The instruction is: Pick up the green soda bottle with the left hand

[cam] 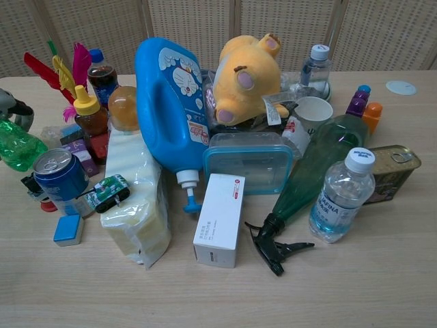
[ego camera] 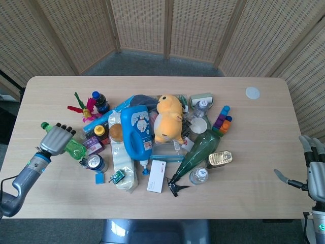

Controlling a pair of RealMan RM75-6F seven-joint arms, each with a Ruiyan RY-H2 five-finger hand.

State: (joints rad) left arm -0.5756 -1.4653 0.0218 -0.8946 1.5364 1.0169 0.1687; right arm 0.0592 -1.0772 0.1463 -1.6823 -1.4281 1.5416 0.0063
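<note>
We've got the left robot hand [ego camera: 53,139] wrapped around the green soda bottle [ego camera: 71,148] at mid-left of the frame, beside the blue can [ego camera: 94,162]. Lift step looks underway. Next: raise it clear of the clutter. Right robot hand [ego camera: 311,173] idle, fingers apart.
</note>
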